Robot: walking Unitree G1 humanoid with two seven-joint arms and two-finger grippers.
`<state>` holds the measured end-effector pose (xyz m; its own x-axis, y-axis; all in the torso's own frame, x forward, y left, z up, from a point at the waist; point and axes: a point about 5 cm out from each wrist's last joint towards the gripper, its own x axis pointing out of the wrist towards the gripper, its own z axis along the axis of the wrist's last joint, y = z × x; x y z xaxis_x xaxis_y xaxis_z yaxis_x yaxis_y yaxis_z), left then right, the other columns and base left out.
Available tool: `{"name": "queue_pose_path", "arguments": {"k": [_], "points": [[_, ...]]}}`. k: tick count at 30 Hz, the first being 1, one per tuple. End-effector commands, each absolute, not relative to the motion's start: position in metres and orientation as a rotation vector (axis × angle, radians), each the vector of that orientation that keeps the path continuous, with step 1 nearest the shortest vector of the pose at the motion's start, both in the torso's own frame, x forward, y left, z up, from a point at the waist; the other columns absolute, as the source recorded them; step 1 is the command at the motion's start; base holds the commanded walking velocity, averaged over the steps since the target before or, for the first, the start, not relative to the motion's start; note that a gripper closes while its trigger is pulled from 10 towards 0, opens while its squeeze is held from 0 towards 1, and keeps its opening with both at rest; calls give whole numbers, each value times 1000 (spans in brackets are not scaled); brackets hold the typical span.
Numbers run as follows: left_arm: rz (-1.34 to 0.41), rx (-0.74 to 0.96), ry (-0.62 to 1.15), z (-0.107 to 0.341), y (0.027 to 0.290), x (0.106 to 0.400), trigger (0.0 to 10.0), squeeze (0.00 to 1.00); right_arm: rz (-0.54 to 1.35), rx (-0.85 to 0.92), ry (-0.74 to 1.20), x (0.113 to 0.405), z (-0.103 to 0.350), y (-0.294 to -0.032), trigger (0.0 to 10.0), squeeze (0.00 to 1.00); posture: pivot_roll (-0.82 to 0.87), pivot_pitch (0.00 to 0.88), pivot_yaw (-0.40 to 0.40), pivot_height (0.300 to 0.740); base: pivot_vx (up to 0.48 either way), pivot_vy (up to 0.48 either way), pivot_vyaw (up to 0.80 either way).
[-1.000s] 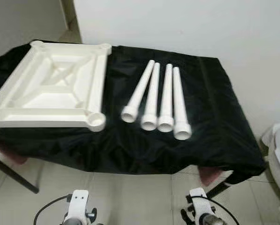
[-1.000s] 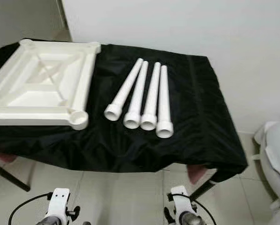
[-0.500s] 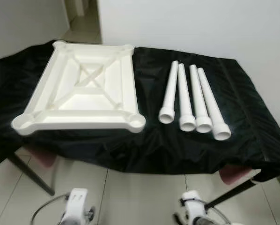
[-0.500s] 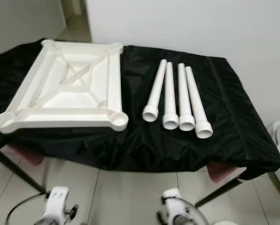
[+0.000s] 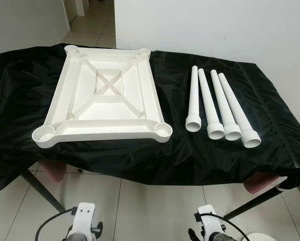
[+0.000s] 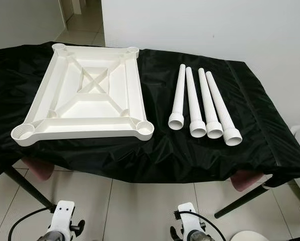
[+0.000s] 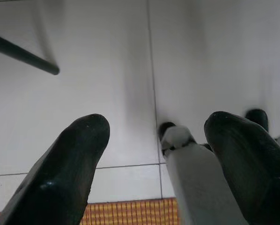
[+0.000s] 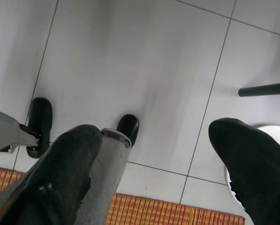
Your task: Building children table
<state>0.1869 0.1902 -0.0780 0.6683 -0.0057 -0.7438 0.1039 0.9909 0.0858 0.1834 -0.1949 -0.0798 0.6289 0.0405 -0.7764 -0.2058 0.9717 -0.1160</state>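
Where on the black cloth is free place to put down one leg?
Bare cloth lies between the upside-down tabletop and the four legs, also right of the legs and along the near edge. The legs lie close together, so it is crowded there.

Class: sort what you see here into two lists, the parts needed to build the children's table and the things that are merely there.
For the job:
tabletop, lying underside up
four legs, side by side to its right

Merely there:
black cloth
work table's dark legs
tiled floor
wall
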Motion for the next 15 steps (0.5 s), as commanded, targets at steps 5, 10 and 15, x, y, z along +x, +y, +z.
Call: {"name": "queue_pose_path", "arguments": {"k": [5, 10, 15], "points": [[-82, 124, 852, -81, 192, 180, 10000, 0, 117, -200, 905, 173, -83, -205, 10000, 0, -82, 38, -12, 740, 0, 0, 0], [-88, 133, 844, -80, 194, 181, 10000, 0, 113, -199, 907, 173, -83, -204, 10000, 0, -82, 37, -10, 740, 0, 0, 0], [-83, 143, 834, -78, 195, 184, 10000, 0, 117, -195, 904, 174, -83, -203, 10000, 0, -81, 37, -10, 740, 0, -175, 0]]}}
